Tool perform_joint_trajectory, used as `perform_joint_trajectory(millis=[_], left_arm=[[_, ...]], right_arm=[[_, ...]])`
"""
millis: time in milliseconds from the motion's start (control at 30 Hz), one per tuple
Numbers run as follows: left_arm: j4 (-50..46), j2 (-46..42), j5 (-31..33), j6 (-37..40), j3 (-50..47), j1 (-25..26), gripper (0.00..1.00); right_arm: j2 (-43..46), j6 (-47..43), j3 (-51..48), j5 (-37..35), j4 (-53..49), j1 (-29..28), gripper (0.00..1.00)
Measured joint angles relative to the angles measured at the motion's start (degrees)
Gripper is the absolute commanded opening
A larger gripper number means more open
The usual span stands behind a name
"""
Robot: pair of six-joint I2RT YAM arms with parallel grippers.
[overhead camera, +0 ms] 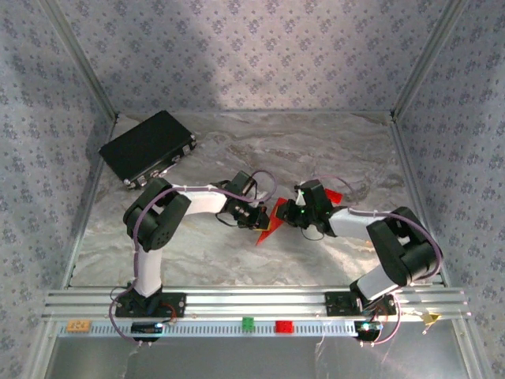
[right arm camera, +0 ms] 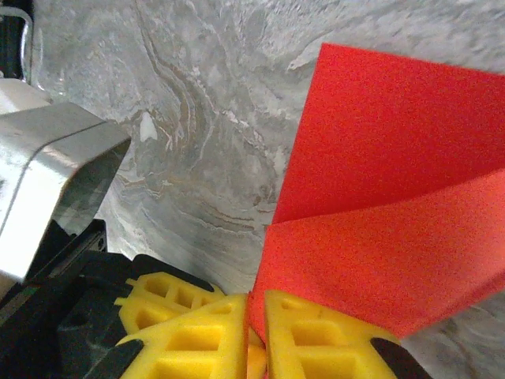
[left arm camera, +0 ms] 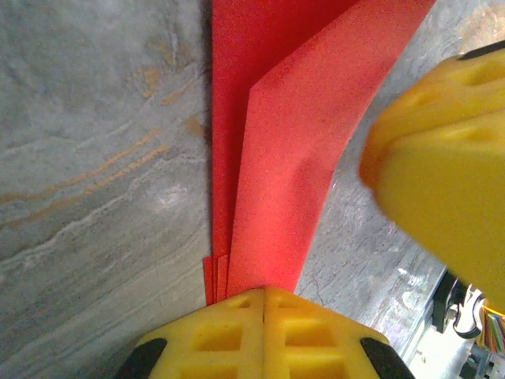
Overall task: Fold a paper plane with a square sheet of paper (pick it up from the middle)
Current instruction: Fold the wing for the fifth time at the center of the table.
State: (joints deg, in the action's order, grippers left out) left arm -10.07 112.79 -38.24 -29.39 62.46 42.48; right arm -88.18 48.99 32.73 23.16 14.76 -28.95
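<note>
No text, brand or number is legible. The orange tag [overhead camera: 77, 324] at the left end of the front rail [overhead camera: 237, 304] carries dark marks too small to read. The white strip [overhead camera: 213, 326] beside it shows tick marks only.

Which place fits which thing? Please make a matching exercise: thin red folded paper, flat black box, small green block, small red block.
Things:
1 thin red folded paper
2 flat black box
3 small green block
4 small red block

Places:
A far left table corner
B near rail, left of the pair
C held by left gripper
D near rail, right of the pair

Pairs: 1-C, 2-A, 3-B, 4-D
</note>
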Motion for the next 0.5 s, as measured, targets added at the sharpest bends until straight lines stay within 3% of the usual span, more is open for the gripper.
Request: perform_joint_trajectory(millis=[233, 500], left_arm=[[0.0, 0.0, 0.0, 0.0, 0.0, 0.0, 0.00], [0.0, 0.0, -0.1, 0.1, 0.0, 0.0, 0.00]], right_arm=[[-4.5, 0.1, 4.2, -3.0, -3.1, -0.8, 0.13], [-5.2, 0.7, 3.4, -2.4, -3.5, 3.7, 0.13]])
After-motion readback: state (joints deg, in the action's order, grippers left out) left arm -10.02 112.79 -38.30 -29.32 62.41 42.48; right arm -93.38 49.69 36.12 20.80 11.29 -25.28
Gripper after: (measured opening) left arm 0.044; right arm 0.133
